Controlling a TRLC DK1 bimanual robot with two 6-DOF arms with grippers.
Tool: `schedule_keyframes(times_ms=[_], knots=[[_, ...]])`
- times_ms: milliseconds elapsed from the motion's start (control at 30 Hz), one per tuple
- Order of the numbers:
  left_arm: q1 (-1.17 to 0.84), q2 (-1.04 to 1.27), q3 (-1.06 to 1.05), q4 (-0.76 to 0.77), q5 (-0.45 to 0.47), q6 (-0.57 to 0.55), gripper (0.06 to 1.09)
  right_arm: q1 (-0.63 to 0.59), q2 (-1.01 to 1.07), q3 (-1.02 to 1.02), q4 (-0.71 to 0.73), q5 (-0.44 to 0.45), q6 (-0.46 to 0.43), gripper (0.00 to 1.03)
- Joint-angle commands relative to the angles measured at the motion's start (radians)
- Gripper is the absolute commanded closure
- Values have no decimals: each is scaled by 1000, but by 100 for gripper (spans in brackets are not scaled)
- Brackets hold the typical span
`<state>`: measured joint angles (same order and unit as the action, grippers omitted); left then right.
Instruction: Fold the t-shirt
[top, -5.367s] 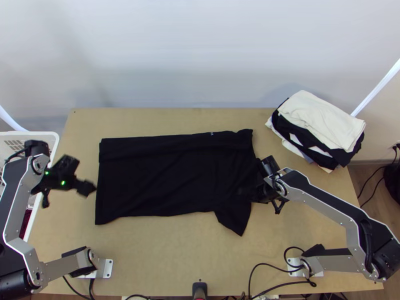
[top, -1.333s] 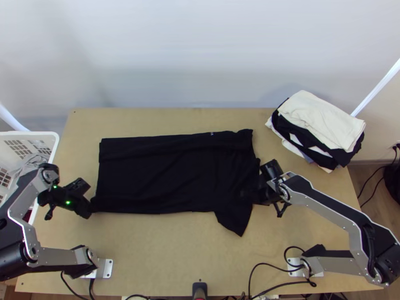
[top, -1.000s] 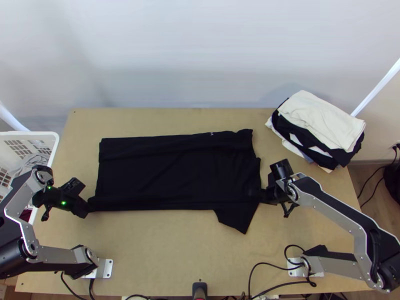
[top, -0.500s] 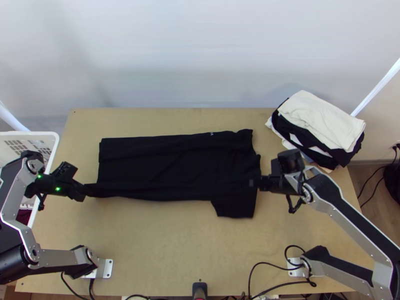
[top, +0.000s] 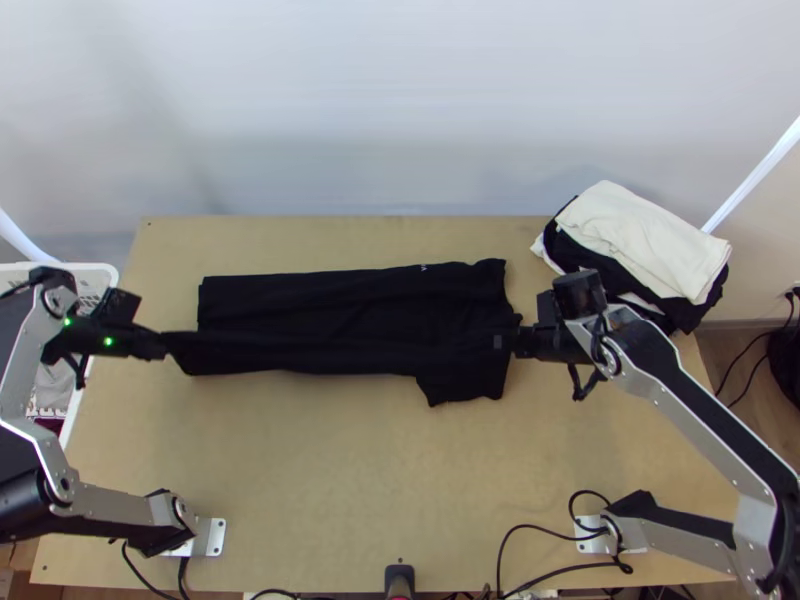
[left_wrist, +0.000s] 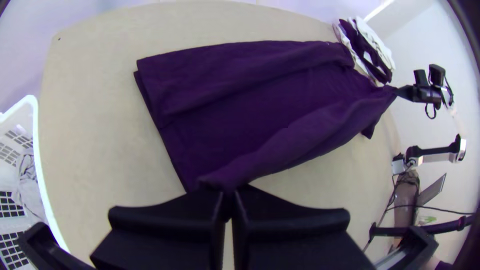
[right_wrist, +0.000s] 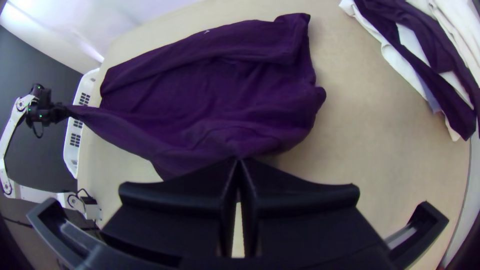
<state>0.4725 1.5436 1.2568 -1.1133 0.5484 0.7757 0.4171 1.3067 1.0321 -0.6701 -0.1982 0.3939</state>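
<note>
Pale grey wall (top: 350, 120) is standing behind our light wooden table (top: 330, 490), and going left to right, we are starting with a white plastic basket (top: 102, 268) with slotted sides, holding crumpled light grey cloth (left_wrist: 27, 175) beside the table's left edge. Next to it, our left gripper (top: 160, 347) is pinching a near corner of the black t-shirt (top: 360, 310) at the hem end; in its wrist view we are seeing the flat black fingers (left_wrist: 175, 215) pressing together with fabric at their tips. Across the middle of the table the shirt is lying lengthwise, hem toward the left — its far side is lying folded inward in a long strip, while its near side is stretching between our two grippers. Toward the right, a short sleeve (top: 462, 388) is hanging on the near side. Our right gripper (top: 512, 342) is clamping the near side of the shirt at the shoulder end, its fingers (right_wrist: 185, 192) closing on the cloth. Farther right, a stack of folded white and black garments (top: 640, 240) is resting at the table's far right corner.
</note>
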Motion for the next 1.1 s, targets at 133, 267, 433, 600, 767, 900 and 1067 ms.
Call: schedule_keyframes(times_ms=[133, 267, 433, 600, 767, 900, 1067], knots=[[-44, 82, 99, 46, 15, -130, 104, -31, 134, 118, 32, 8, -29, 100], [-63, 138, 162, 67, 15, -174, 105, -51, 223, 204, 47, 9, -29, 100], [-86, 213, 234, 86, 15, -216, 105, -67, 347, 335, 49, 9, -38, 100], [-98, 299, 322, 98, 13, -242, 105, -80, 473, 462, 49, 9, -41, 100], [-110, 412, 424, 98, 12, -289, 105, -80, 598, 577, 49, 9, -40, 100], [-121, 489, 484, 104, 10, -320, 105, -83, 700, 674, 47, 9, -36, 100], [-123, 563, 532, 124, 10, -349, 105, -98, 807, 767, 46, 25, -29, 100]])
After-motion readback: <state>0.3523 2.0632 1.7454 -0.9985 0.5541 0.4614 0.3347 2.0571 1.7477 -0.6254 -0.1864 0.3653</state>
